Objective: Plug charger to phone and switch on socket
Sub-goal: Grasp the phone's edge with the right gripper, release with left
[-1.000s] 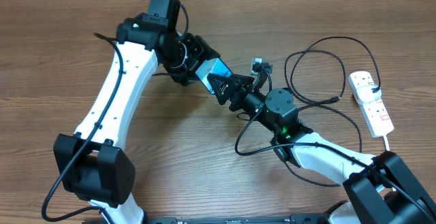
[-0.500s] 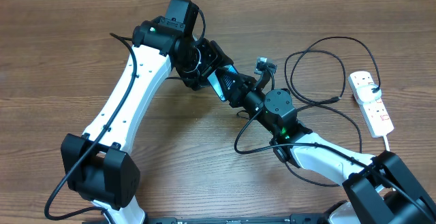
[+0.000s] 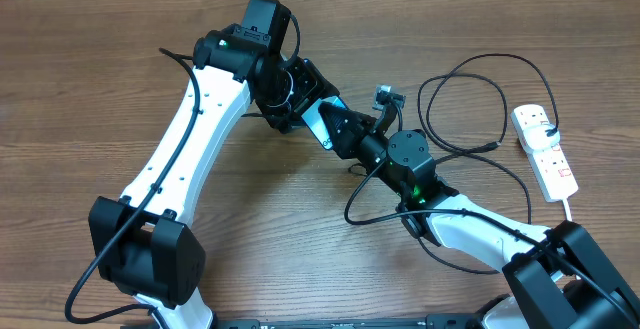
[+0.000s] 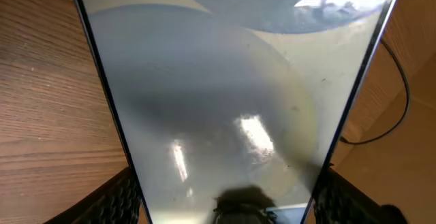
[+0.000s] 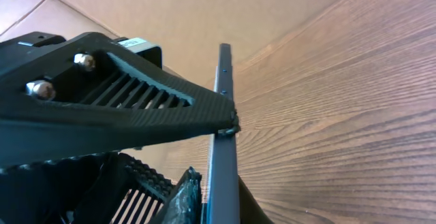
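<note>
**Phone held in the air between two arms, charger lying off to the side**

The left gripper point(image 3: 312, 114) has the phone point(image 3: 320, 119) up off the table point(image 3: 90, 59), near the middle and a little toward the far edge. In the left wrist view the phone's glass nearly fills the frame. One ribbed black finger point(image 4: 121, 200) sits against each long edge, so the fingers are clamped on the phone. The screen there is a pale grey-blue wash of glare and reflections, and no lettering can be read on it.

The right gripper point(image 3: 347, 135) meets the phone from the other side. Its wrist camera sees the phone edge-on as a thin dark strip. The tip of the slotted upper finger point(image 5: 122, 108) touches that edge, and a second ribbed finger sits low in the frame. I cannot tell whether this pair is gripping anything or just resting there.

The charger point(image 3: 483, 57) lies in loose loops on the table to the right of both grippers. The socket point(image 3: 545, 149) is beyond it near the right edge, with its white cord trailing toward the near side. It has small red marks, too small to read.
</note>
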Controlling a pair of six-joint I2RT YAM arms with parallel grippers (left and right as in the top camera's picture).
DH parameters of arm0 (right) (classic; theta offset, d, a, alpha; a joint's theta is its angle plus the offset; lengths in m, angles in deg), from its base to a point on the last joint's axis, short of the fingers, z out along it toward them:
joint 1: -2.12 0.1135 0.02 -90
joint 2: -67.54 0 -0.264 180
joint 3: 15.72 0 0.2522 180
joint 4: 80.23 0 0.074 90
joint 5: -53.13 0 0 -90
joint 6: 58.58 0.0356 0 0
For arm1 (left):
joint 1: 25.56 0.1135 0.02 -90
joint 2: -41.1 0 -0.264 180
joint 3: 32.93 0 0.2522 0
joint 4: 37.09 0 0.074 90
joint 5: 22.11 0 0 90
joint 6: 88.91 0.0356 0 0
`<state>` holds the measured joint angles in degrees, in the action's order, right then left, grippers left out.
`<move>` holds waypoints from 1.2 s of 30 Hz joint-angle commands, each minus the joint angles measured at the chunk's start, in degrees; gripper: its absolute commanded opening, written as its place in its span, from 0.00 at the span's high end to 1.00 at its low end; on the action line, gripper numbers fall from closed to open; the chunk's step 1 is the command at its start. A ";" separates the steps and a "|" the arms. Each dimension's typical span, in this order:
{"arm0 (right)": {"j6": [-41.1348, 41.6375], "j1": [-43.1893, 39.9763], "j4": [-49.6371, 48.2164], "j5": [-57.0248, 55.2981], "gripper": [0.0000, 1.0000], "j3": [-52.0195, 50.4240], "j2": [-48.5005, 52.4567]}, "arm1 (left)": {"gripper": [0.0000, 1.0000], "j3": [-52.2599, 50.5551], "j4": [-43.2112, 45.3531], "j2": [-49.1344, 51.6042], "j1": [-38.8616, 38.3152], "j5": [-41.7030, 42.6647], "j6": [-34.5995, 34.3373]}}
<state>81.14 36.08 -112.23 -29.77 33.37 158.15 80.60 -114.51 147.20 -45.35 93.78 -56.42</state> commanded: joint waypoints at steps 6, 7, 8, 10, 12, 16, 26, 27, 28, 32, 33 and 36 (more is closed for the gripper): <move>1.81 0.48 -1.31 4.87 0.92 0.81 -0.09 | 0.30 1.64 0.87 0.28 -0.22 -1.62 -0.72; 2.36 0.48 -1.36 4.96 0.92 0.81 -0.09 | 0.25 1.64 1.09 0.28 -0.22 -2.19 -0.74; 3.06 0.48 -1.36 5.01 0.92 0.81 -0.09 | 0.21 1.64 1.46 0.28 -0.20 -2.58 -0.68; 4.46 0.48 -1.27 4.98 0.92 0.81 -0.09 | 0.14 1.64 3.04 0.28 0.02 -2.75 0.66; 5.95 0.42 -0.92 4.96 0.94 0.81 -0.09 | 0.07 1.64 5.33 0.28 0.42 -2.73 2.43; 13.44 0.02 1.44 5.11 0.96 0.79 -0.09 | 0.00 1.66 9.97 0.28 1.90 -2.71 7.63; 28.63 -4.28 4.22 20.35 0.96 0.74 -0.11 | 0.00 2.08 5.64 -4.98 10.78 -2.49 21.84; 29.53 -4.76 4.02 22.38 0.96 0.74 -0.11 | 0.01 2.08 4.59 -6.32 12.04 -2.51 22.86; 30.47 -5.33 3.89 24.76 0.96 0.74 -0.11 | 0.00 2.08 3.50 -7.87 13.38 -2.51 23.91; 33.48 -7.19 2.27 34.45 0.96 0.74 -0.11 | 0.00 2.08 -0.76 -14.91 18.25 -2.51 28.85; 33.48 -7.41 1.81 36.79 0.96 0.74 -0.11 | 0.01 2.08 -1.99 -17.18 19.52 -2.51 30.53; 35.41 -7.39 1.33 41.72 0.96 0.68 -0.17 | 0.00 2.08 -5.27 -23.69 22.77 -2.54 33.81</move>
<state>112.90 28.67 -109.52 1.68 33.52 158.48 80.99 -118.05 130.72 -24.67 91.40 -29.58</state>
